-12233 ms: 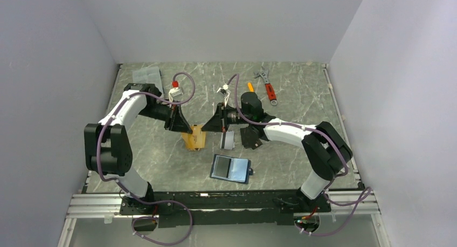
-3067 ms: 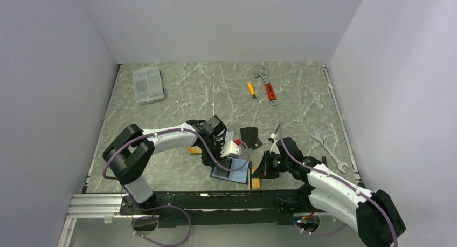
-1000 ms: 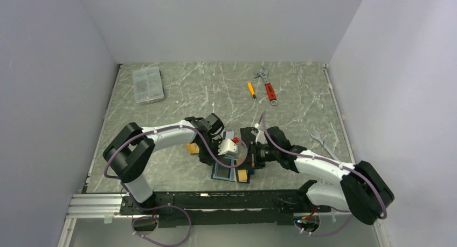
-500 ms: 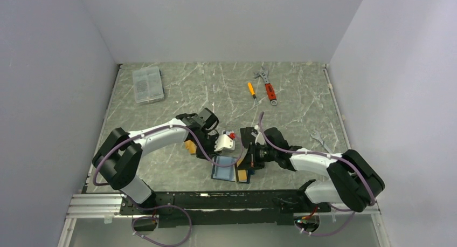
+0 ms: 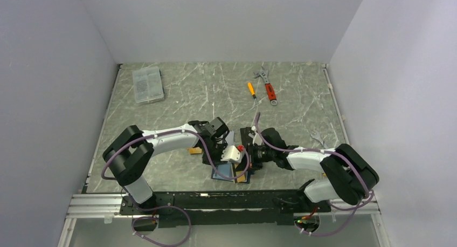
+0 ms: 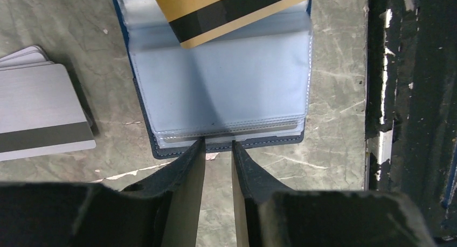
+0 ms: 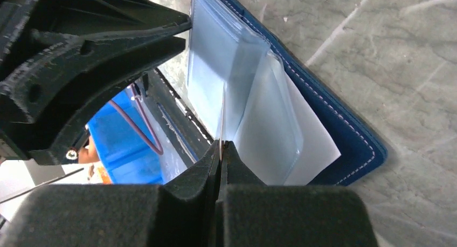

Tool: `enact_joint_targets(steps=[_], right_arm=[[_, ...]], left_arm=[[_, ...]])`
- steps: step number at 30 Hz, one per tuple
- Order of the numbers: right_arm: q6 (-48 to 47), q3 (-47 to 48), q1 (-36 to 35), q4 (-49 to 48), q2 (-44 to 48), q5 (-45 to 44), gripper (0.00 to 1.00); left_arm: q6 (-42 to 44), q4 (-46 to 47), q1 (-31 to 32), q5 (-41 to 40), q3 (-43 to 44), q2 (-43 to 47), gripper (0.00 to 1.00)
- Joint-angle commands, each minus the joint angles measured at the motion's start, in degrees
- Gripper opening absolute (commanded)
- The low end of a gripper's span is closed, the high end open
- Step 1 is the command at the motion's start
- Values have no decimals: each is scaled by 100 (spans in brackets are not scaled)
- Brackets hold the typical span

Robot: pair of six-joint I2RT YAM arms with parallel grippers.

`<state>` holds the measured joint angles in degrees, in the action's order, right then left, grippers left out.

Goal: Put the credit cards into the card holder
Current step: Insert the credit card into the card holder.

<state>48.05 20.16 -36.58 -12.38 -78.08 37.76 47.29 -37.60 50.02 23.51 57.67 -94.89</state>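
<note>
The card holder (image 6: 226, 90) lies open on the table, pale grey-blue sleeves inside a navy border (image 7: 345, 123), near the front edge in the top view (image 5: 222, 174). My left gripper (image 6: 219, 144) stands narrowly open with both tips on the holder's near edge and bare table in the gap. My right gripper (image 7: 222, 144) is shut on an orange-tan credit card with a black stripe (image 6: 232, 9), held edge-on at the mouth of the sleeves (image 7: 258, 96). That card overlaps the holder's right side (image 5: 242, 175). A grey striped card (image 6: 37, 112) lies beside the holder.
More orange cards (image 5: 194, 150) lie left of the left gripper, black cards (image 5: 248, 132) behind the grippers. A clear plastic box (image 5: 147, 84) sits far left; a red-handled wrench (image 5: 268, 88), a small screwdriver (image 5: 251, 89) and a spanner (image 5: 318, 136) lie to the right. The black front rail (image 6: 409, 112) runs close by the holder.
The left arm moved slightly to the left half a second ago and is now back with its tips on the holder's edge. The right gripper still holds the orange card over the holder.
</note>
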Motion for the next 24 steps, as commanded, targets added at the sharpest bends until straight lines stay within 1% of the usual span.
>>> enact_joint_targets(steps=[1, 8, 13, 17, 24], right_arm=[[35, -4, -7, -552, -211, 274, 0], [115, -51, 2, -905, -541, 424, 0], [91, -278, 133, -792, -249, 418, 0], [75, -324, 142, -715, -46, 418, 0], [110, -310, 142, -874, -133, 500, 0]], left_arm=[[125, 203, 91, -259, -101, -53, 30], [175, 250, 97, -488, -328, 6, 29], [128, 285, 95, -611, -398, 84, 27], [137, 177, 80, -802, -385, 359, 25], [89, -255, 97, -406, -14, 768, 25]])
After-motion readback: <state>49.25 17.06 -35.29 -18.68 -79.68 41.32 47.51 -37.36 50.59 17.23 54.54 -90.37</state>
